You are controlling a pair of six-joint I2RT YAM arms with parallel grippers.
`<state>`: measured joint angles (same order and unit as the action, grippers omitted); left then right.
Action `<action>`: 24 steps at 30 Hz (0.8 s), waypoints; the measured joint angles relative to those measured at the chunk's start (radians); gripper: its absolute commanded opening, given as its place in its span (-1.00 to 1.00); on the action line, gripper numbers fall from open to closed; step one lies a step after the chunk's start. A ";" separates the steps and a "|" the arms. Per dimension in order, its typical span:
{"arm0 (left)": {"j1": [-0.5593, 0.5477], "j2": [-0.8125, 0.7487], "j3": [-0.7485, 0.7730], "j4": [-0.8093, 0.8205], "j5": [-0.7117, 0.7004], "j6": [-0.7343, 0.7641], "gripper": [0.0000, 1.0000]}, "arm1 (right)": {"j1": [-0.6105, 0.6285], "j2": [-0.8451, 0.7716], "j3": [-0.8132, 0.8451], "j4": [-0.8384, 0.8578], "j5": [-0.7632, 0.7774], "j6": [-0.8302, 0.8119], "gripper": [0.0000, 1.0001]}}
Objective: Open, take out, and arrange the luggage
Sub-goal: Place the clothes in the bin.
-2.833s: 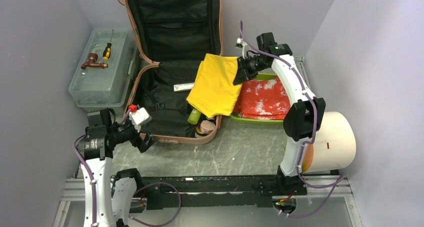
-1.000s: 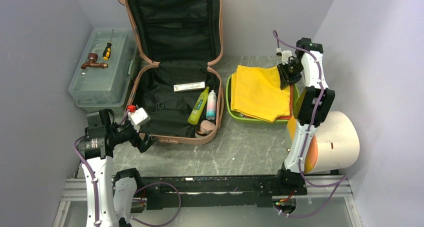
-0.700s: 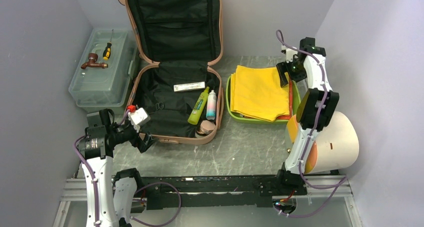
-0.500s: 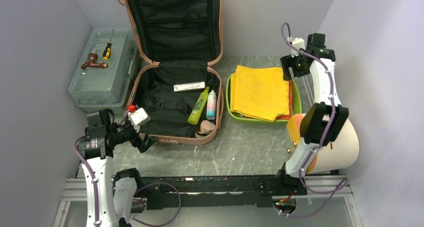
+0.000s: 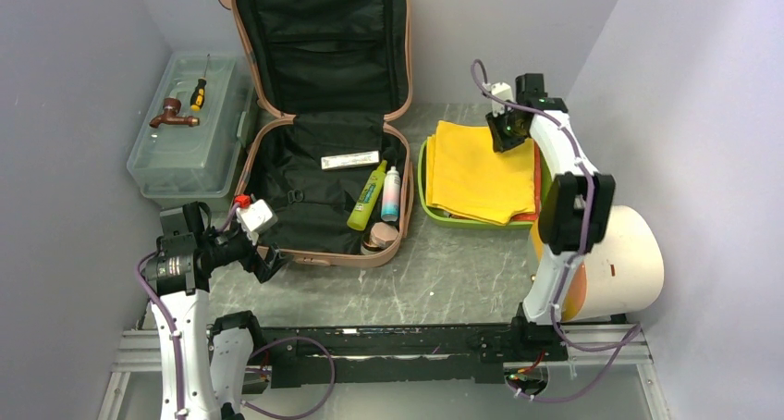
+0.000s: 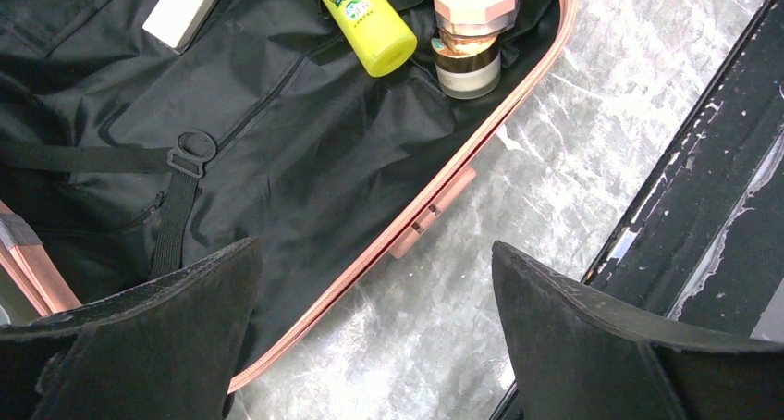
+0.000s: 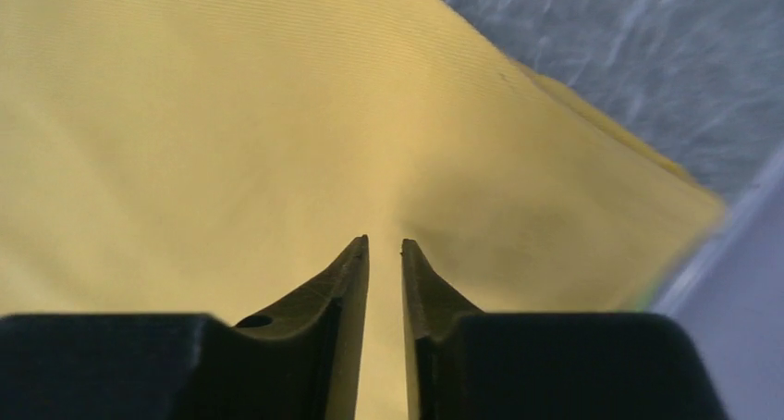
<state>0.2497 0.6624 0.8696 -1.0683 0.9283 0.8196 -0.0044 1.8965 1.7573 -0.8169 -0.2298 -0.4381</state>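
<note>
The salmon-pink luggage (image 5: 314,198) lies open on the table, its lid (image 5: 319,41) propped upright against the back wall. Inside on the black lining are a flat white box (image 5: 349,161), a yellow-green bottle (image 5: 367,195), a white bottle (image 5: 392,193) and a pink-lidded jar (image 5: 377,238). My left gripper (image 5: 263,258) hovers wide open over the luggage's near rim (image 6: 407,226), holding nothing. My right gripper (image 5: 499,133) hangs over the back of the folded yellow cloth (image 5: 476,170) in the lime green tray (image 5: 423,193); its jaws stand almost together with a thin slit, nothing between them (image 7: 384,244).
A translucent toolbox (image 5: 189,156) at the left carries a screwdriver (image 5: 198,93) and a brown tap fitting (image 5: 172,115). A large white cylinder (image 5: 619,263) lies at the right beside the right arm. A red patterned cloth edge (image 5: 537,175) shows under the yellow one.
The right gripper laid the yellow cloth in the green tray, let go, lifted away to the right, then swung back left over the cloth and narrowed its jaws. The left arm stayed still.
</note>
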 measured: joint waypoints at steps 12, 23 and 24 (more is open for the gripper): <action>0.003 0.000 -0.005 -0.013 0.017 0.013 0.99 | -0.014 0.054 -0.004 -0.029 -0.027 0.042 -0.83; 0.008 -0.031 -0.015 -0.013 0.017 0.014 0.99 | 0.012 -0.244 -0.142 -0.091 -0.138 -0.013 -0.83; 0.009 -0.031 -0.015 -0.014 0.016 0.014 0.99 | 0.016 -0.240 -0.172 -0.091 -0.138 -0.017 -0.84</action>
<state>0.2588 0.6319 0.8547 -1.0821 0.9447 0.8333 0.0116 1.6569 1.5856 -0.9077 -0.3676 -0.4549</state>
